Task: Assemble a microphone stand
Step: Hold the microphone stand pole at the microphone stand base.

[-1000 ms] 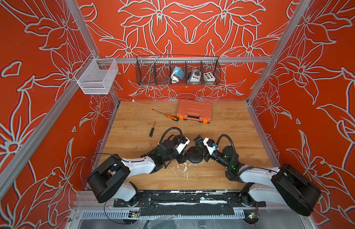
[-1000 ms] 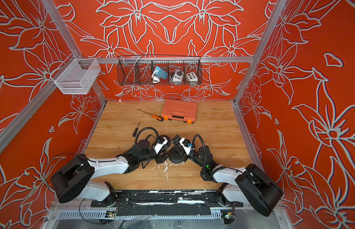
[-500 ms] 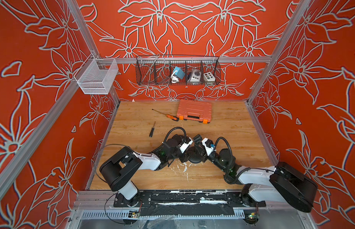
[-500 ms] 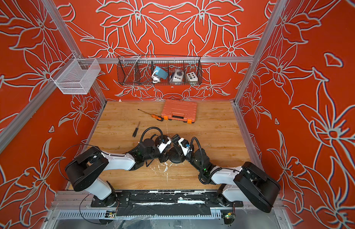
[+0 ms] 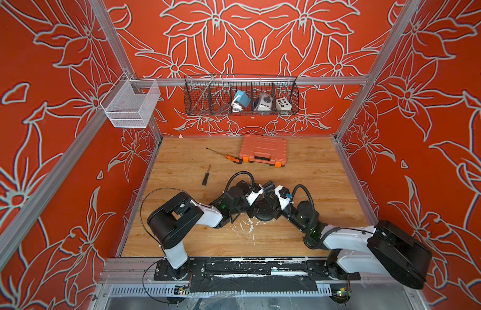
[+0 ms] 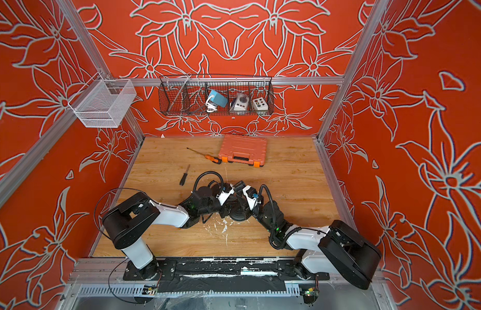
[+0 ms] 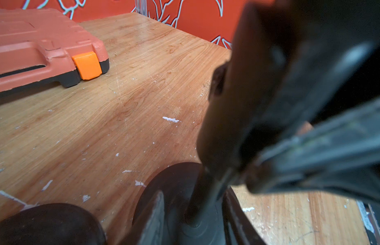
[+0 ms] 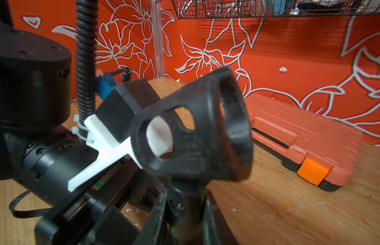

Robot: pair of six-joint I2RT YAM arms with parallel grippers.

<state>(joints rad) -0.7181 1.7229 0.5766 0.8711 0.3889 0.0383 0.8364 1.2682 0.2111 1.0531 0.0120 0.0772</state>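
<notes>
The black microphone stand is upright mid-table. Its round base [image 5: 265, 214] rests on the wood, and a thin pole [image 7: 203, 195] rises from the base's centre. The black clip [image 8: 197, 131] sits at the top and shows in both top views [image 6: 239, 185]. My right gripper [image 8: 183, 214] is shut on the clip's stem just under the cup. My left gripper [image 7: 195, 207] is low at the base with its jaws on either side of the pole. A gap shows on each side, so it is open.
An orange tool case [image 5: 263, 150] lies at the back, an orange-handled screwdriver [image 5: 226, 156] beside it. A black screwdriver [image 5: 206, 175] lies behind the left arm. A dark wire basket [image 5: 240, 95] and a white basket [image 5: 130, 103] hang on the walls.
My left arm has swung in toward the stand and its jaws have narrowed around the pole. The right gripper has kept its hold on the clip.
</notes>
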